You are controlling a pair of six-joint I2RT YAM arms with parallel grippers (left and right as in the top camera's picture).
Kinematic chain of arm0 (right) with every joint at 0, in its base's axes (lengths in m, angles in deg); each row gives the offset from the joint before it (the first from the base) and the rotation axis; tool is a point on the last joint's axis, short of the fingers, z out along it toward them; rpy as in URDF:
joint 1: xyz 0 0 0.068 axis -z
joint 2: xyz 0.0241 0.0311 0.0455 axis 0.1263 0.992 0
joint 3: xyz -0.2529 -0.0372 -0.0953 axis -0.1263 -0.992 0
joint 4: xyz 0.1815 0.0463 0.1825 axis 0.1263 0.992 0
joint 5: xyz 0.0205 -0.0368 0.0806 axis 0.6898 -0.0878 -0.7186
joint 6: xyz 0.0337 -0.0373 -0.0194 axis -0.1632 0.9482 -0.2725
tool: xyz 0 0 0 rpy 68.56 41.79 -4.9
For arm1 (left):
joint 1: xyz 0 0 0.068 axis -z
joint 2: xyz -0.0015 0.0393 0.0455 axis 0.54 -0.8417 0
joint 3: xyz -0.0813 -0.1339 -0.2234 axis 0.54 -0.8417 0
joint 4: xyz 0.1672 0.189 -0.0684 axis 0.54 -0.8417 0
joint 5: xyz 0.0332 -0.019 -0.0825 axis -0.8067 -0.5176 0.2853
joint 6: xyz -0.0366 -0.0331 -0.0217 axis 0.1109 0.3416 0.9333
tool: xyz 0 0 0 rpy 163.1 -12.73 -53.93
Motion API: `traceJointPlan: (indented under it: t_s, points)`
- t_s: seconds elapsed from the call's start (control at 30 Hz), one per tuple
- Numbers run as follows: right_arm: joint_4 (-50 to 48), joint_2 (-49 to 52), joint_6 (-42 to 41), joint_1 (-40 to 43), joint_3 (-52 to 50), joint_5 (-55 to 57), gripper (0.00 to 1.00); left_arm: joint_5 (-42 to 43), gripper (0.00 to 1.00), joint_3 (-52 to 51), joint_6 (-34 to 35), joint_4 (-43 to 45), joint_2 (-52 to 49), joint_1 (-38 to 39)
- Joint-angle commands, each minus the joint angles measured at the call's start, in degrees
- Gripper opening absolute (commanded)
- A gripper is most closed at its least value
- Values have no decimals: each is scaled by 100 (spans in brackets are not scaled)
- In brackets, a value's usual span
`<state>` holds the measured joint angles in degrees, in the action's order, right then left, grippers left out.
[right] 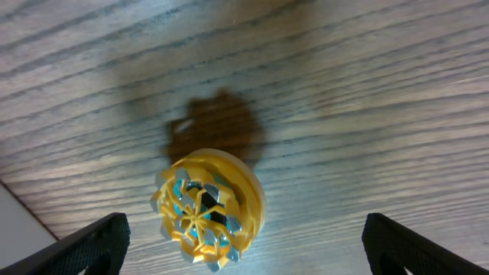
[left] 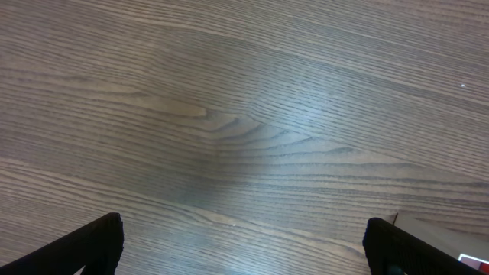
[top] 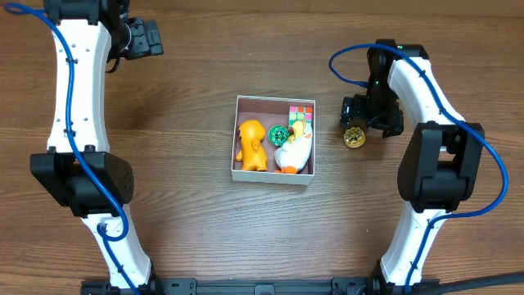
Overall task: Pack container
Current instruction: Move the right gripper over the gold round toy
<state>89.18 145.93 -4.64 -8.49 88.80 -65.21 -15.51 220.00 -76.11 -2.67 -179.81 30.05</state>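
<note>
The wooden tabletop point(top: 180, 90) carries everything, with the left arm point(top: 78, 98) along its left edge and the right arm point(top: 434, 164) along its right edge. The container point(top: 270, 177) sits near the middle of the tabletop, its pink floor showing behind the toys inside. In it, an orange figure point(top: 252, 146) lies by the left wall, a white duck point(top: 295, 152) fills the near right corner, a many-coloured block point(top: 301, 113) sits in the far right corner and a small green disc point(top: 278, 135) lies between them. The left gripper point(top: 143, 37) hangs released over bare wood at the far left corner. The right gripper point(top: 366, 123) is spread wide and grasps nothing, above a yellow lattice ball point(right: 208, 200) resting just right of the container
</note>
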Motion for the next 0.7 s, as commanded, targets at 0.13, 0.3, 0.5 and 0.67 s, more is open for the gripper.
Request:
traceJointPlan:
  t_s: [0.13, 0.3, 0.5, 0.67]
  points:
    - [-275, -120, 20, -249, -267, -59, 99, 31, 100, 129, 94, 4, 42, 4]
    - [-378, -120, -44, -398, -271, -146, 100, 31, 100, 129, 94, 4, 42, 4]
    - [-509, -120, -286, -417, -271, -138, 100, 33, 100, 129, 94, 7, 42, 4]
    - [-505, -120, -284, -417, -271, -76, 100, 31, 100, 129, 94, 7, 42, 4]
